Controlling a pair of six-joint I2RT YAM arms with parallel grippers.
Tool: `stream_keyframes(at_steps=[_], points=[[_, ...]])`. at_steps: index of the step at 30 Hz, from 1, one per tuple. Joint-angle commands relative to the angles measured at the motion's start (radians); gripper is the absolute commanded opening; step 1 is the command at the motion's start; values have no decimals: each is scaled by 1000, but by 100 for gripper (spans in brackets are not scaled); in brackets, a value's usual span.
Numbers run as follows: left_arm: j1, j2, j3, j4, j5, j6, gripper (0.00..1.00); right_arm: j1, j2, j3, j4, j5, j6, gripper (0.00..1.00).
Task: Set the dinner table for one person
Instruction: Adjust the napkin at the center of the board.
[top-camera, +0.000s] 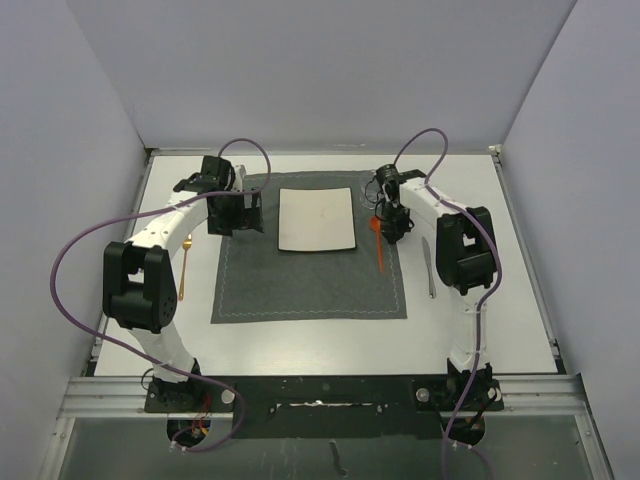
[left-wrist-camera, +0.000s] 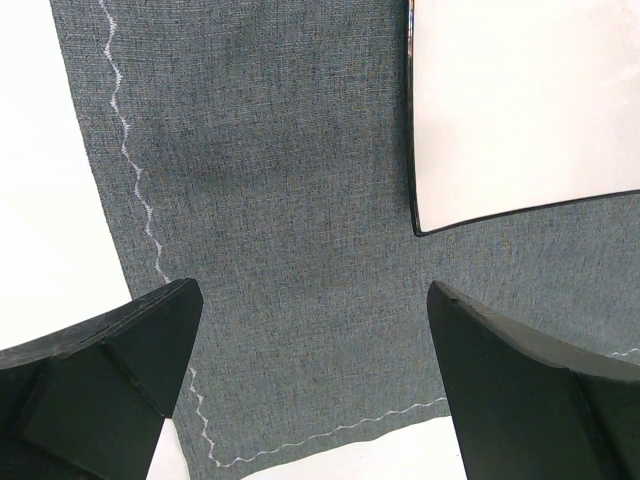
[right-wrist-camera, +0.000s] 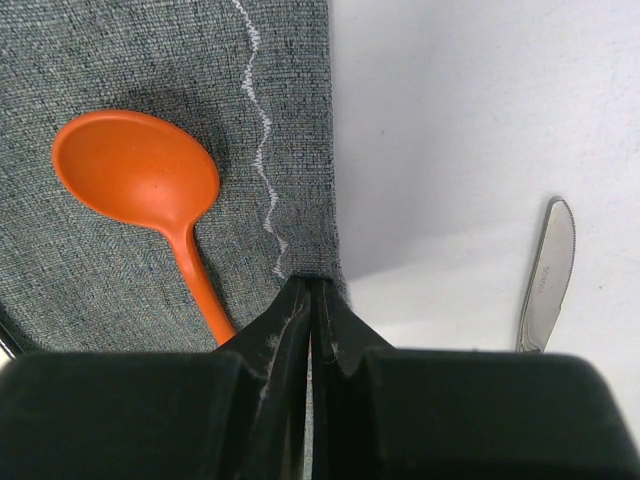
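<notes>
With left gripper (left-wrist-camera: 312, 290) spread over placemat (left-wrist-camera: 280, 180); right gripper (right-wrist-camera: 312, 285) pressed together at its 3 o'clock edge, hiding spoon (right-wrist-camera: 140, 175) handle.

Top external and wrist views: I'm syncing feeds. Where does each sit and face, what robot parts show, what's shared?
Top external: above, behind the bases, looking down on the large white tabletop; both arms show.
Left wrist: behind the open left gripper, facing down at the dark grey stitched cloth placemat and white square plate.
Right wrist: behind the right gripper, shut on the placemat's edge, facing down at the orange plastic spoon and silver metal knife.
Shared: the placemat, in all three.
</notes>
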Motion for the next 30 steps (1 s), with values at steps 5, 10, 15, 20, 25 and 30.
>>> stream_keyframes(at_steps=[5,10,15,20,25,30], points=[[-2,-20,21,32,-4,11,98,-32,47,-30,-34,34,-5,0],[-2,-23,20,32,-3,10,98,-43,34,-74,-29,39,-4,0],[-2,-26,17,32,-4,10,98,-49,24,-93,-27,41,-3,0],[-3,-26,14,32,-6,10,98,-49,17,-88,-30,42,-2,0],[-3,-30,14,33,-6,10,98,-48,-18,-84,-40,42,1,0],[-2,-32,14,35,-9,10,98,-48,-87,-81,-48,36,1,0]])
